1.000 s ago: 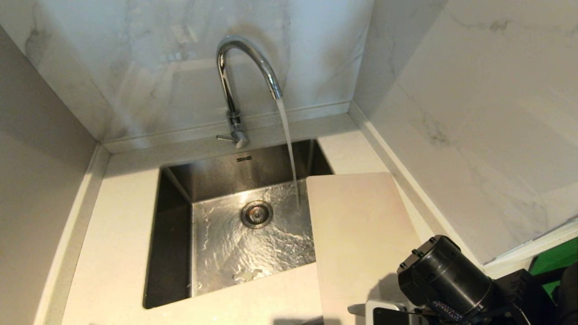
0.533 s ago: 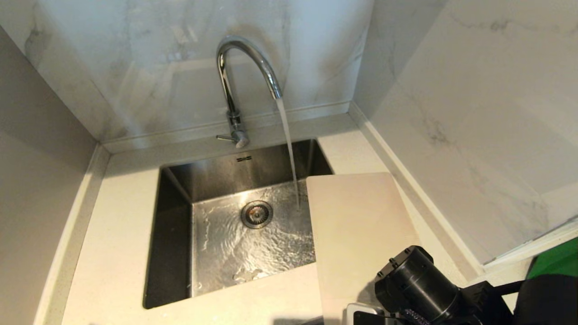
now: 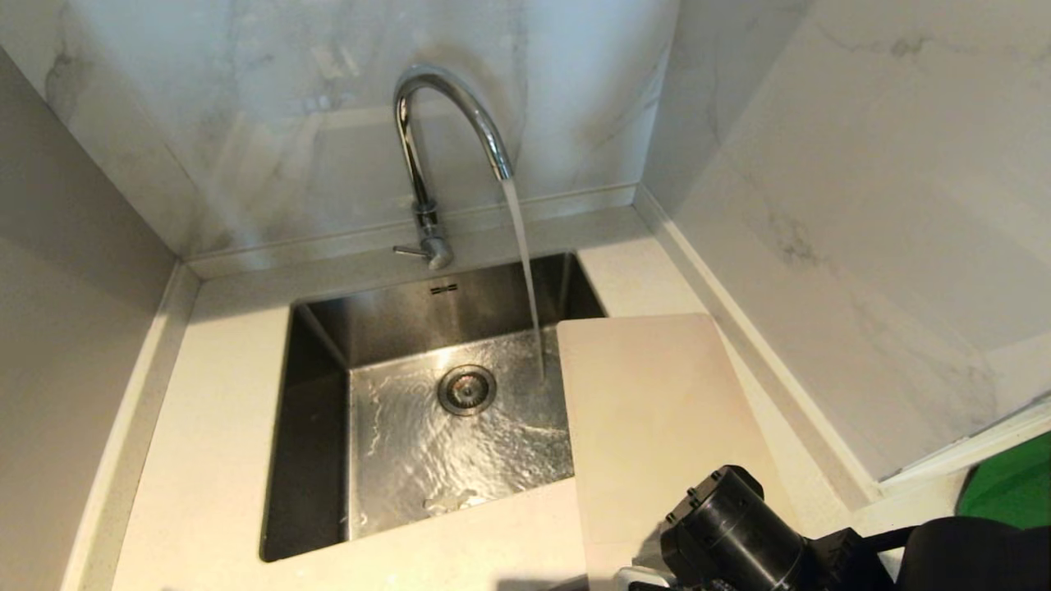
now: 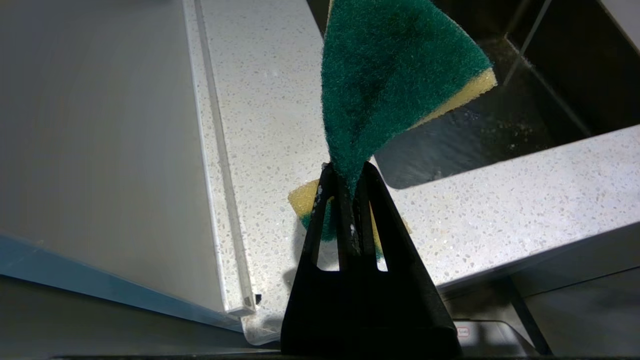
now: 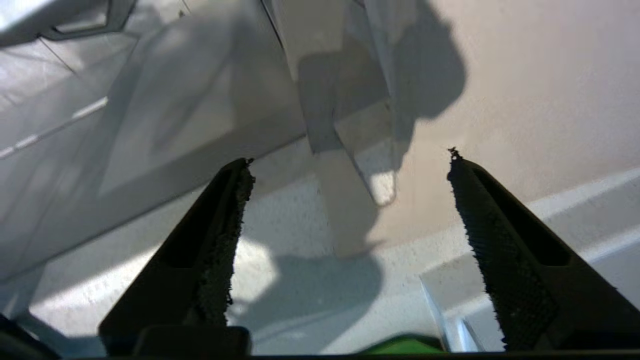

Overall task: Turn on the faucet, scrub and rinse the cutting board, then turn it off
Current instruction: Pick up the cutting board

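The chrome faucet (image 3: 447, 123) stands behind the sink, and a stream of water falls from its spout into the basin. Its thin lever (image 3: 408, 251) sticks out to the left at the base. The pale cutting board (image 3: 657, 419) lies flat on the counter to the right of the sink, its left edge overhanging the basin. My right gripper (image 5: 350, 160) is open and empty above the board's (image 5: 525, 100) near end; only its black wrist (image 3: 731, 533) shows in the head view. My left gripper (image 4: 348, 170) is shut on a green and yellow sponge (image 4: 395, 75) over the counter beside the sink.
The steel sink (image 3: 312, 427) has a round drain (image 3: 466, 389) and rippling water on its floor. Marble walls close in behind and on the right. A speckled counter (image 3: 213, 427) runs to the left of the sink.
My right gripper has gone from shut to open. The right wrist has shifted left and lower in the head view, over the board's near end. Water keeps running.
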Robot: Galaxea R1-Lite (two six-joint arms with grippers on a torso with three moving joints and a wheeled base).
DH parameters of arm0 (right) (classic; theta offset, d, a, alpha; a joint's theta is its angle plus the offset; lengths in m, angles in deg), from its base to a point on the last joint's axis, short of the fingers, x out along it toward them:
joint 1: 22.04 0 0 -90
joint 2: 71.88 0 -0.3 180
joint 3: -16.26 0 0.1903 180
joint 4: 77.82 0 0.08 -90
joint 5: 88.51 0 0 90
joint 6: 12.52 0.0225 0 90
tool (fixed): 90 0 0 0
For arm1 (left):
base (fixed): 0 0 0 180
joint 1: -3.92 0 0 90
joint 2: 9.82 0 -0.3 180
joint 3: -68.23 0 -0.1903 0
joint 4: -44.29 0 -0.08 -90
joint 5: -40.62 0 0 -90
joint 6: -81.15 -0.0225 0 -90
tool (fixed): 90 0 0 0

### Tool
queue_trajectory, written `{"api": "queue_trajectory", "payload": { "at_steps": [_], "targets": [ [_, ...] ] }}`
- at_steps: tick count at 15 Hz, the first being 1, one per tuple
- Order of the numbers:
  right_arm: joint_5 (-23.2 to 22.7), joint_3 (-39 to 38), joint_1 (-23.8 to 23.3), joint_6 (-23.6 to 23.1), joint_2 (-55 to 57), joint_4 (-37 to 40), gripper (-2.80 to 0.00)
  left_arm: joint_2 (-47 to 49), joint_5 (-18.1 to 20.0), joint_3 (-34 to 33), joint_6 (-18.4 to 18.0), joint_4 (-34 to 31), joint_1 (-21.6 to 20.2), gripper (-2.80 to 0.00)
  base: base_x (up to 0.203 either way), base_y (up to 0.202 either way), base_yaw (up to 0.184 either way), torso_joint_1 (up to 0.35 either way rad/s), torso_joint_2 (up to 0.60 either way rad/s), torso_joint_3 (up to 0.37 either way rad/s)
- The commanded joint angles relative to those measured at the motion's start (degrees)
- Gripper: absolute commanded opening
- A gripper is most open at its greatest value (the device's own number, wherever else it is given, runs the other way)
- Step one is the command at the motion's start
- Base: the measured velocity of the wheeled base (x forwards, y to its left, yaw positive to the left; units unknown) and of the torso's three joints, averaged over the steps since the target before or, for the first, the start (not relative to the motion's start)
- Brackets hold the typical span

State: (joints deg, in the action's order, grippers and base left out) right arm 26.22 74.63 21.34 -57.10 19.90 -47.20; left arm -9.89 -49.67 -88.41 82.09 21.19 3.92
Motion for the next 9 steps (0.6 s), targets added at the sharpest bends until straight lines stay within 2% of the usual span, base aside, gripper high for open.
{"api": "queue_trajectory", "payload": {
  "at_steps": [1, 2, 5, 6, 9],
  "targets": [
    [-3.43, -4.13, 0.05, -0.3, 0.08, -5.05, 0.0, 0.07, -0.06, -0.05, 0.05, 0.08, -0.05, -2.8, 0.0, 0.0, 0.0, 0.0, 0.0, 0.0],
    [-5.69, -5.23, 0.04, -0.4, -0.08, -7.26, 0.0, 0.07, -0.06, -0.08, 0.02, 0.08, -0.03, -2.8, 0.0, 0.0, 0.0, 0.0, 0.0, 0.0],
    [-9.65, -5.43, -0.04, -0.69, -0.26, -7.7, 0.0, 0.07, -0.06, -0.09, 0.11, 0.08, 0.0, -2.8, 0.0, 0.0, 0.0, 0.0, 0.0, 0.0],
    [-11.09, -5.52, -0.27, -1.73, -0.21, -7.66, 0.0, 0.07, -0.06, -0.09, 0.11, 0.08, 0.0, -2.8, 0.0, 0.0, 0.0, 0.0, 0.0, 0.0],
    [-11.33, -6.29, -2.78, -7.91, -0.12, -8.39, 0.0, 0.07, -0.06, -0.09, 0.2, 0.08, 0.0, -2.8, 0.0, 0.0, 0.0, 0.0, 0.0, 0.0]
  ]
}}
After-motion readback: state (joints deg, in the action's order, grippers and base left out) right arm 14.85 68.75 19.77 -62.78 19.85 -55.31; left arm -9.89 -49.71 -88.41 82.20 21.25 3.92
